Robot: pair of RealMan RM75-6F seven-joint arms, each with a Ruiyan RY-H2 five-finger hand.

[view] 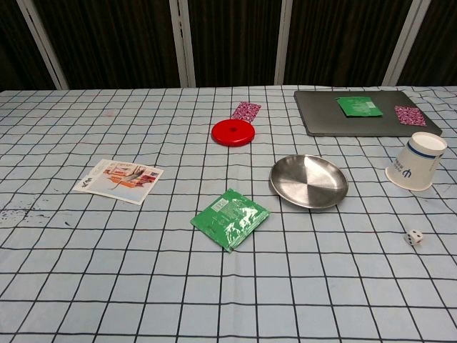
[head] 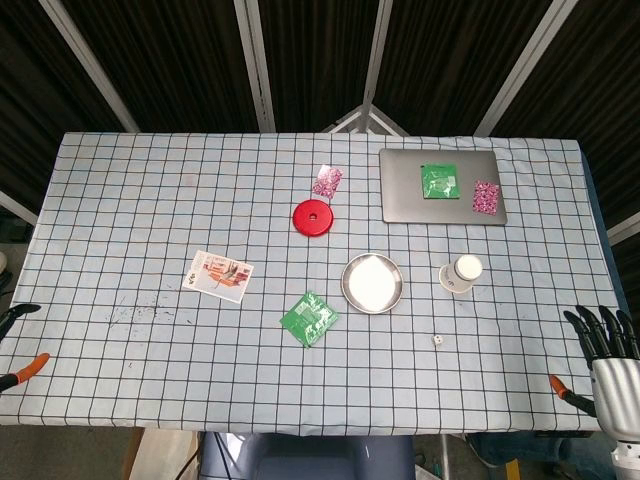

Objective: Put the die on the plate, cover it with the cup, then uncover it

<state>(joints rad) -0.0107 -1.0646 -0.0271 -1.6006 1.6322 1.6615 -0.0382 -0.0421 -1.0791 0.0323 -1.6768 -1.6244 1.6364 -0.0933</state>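
Your right robot hand (head: pixel 606 345) sits low off the near right edge of the checked-cloth worktop (head: pixel 150 240), fingers straight, spread apart, pointing away from you, empty. The left hand is partly in view at the left edge of the head view. The small white die (head: pixel 437 340) lies on the cloth well to that hand's left. Beyond the die, the round steel plate (head: pixel 372 283) and the white paper cup (head: pixel 462 273) stand apart.
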